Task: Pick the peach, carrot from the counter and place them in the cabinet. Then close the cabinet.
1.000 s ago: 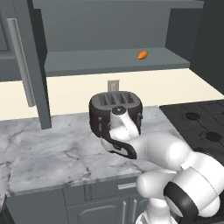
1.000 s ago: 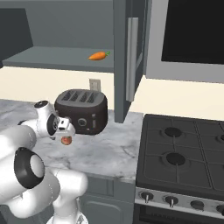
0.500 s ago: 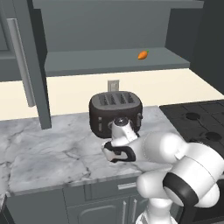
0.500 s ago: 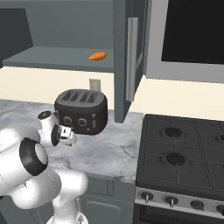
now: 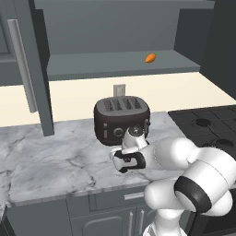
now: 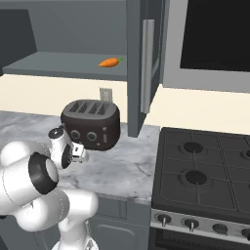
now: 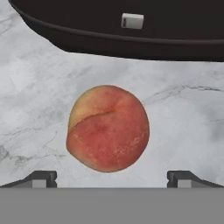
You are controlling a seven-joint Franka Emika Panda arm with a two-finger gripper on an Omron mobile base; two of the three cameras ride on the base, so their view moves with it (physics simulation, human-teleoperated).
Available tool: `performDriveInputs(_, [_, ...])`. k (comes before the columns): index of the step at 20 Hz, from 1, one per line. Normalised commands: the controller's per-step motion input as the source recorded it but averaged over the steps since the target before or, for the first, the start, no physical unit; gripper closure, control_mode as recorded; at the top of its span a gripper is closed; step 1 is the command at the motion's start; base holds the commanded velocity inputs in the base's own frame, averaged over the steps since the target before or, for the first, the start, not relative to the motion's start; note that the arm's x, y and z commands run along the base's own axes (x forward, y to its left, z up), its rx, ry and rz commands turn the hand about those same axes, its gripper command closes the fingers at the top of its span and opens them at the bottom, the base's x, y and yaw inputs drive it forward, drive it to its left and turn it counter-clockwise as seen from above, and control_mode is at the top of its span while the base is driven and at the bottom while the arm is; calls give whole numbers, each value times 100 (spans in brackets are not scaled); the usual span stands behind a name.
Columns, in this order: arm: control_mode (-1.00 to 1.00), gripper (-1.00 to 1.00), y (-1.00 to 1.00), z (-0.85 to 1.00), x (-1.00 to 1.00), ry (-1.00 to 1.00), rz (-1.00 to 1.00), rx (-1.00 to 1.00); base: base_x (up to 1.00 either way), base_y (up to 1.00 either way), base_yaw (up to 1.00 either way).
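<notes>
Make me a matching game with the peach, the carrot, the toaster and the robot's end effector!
Things:
1. peach
2. carrot
3. toaster
4. end effector

Places or states:
A. on the cabinet shelf
B. open, right above the fruit
C. lying on the marble counter
D. standing on the counter by the wall outlet

Pairs: 1-C, 2-A, 3-D, 4-B

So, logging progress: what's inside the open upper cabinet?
One small orange carrot lies on the dark grey cabinet's shelf; it is not hidden behind the open door.
</notes>
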Motion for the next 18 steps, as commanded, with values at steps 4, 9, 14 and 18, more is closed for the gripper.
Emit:
performDriveInputs(4, [-100,-100,-5,-3,21,-15,0,9,0,0,0])
performDriveInputs(9, [-100,-100,-12,-35,10,-3,0,4,0,0,0])
performDriveInputs(14, [-100,100,0,-49,8,0,0,0,0,0,0])
performDriveInputs(18, [-100,100,-8,-26,-1,0,0,0,0,0,0])
